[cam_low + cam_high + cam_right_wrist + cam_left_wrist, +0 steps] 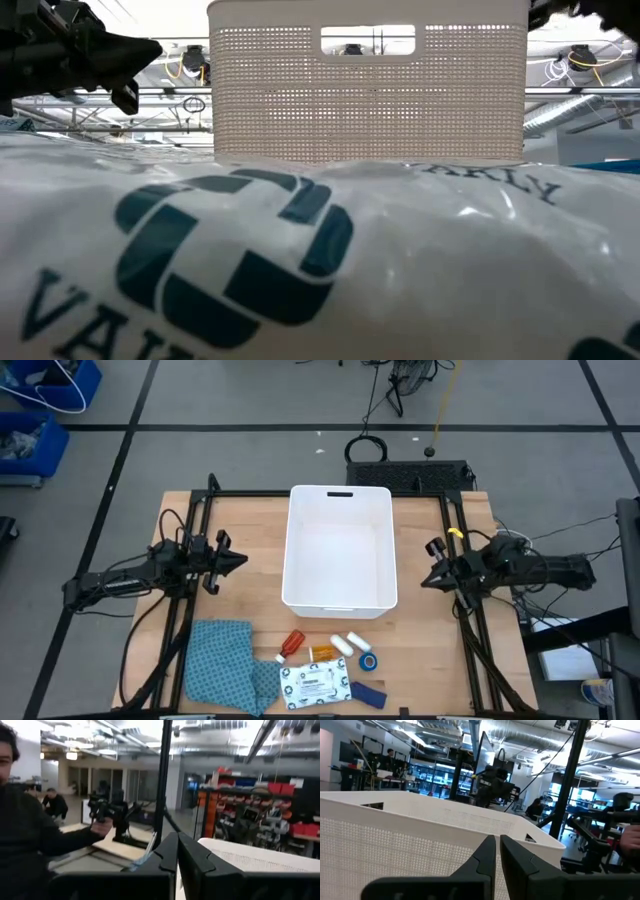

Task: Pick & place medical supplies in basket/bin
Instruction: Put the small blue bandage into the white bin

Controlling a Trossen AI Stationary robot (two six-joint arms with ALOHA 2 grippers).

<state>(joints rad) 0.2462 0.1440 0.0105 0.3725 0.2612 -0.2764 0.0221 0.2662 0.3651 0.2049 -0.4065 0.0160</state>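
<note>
White tub point(340, 547): rectangular, rounded corners, handle slot in each short side; stands mid-table between the two arms, nothing visible inside.

Left gripper point(243, 559): raised beside the tub's left long wall, tips pointing at it; jaws clenched together, holding nothing. Own wrist view: fingers point(487, 855) nearly touching, tub wall point(395, 840) right ahead.

Right gripper point(424, 580): beside the tub's right long wall, tips pointing at it; jaws pressed together, nothing held.

Supplies, all on the table at the near edge, clear of the tub and well apart from both sets of jaws:
- white-capped red bottle point(291, 645), lying tilted
- orange pill bottle point(321, 653)
- two white cylinders point(349, 644)
- blue tape roll point(369, 660)
- dark blue strip point(368, 693)
- white printed flat packet point(315, 684), filling the low view's foreground point(300, 270)

Blue patterned cloth point(225, 665): left of the supplies, edge under the packet.
</note>
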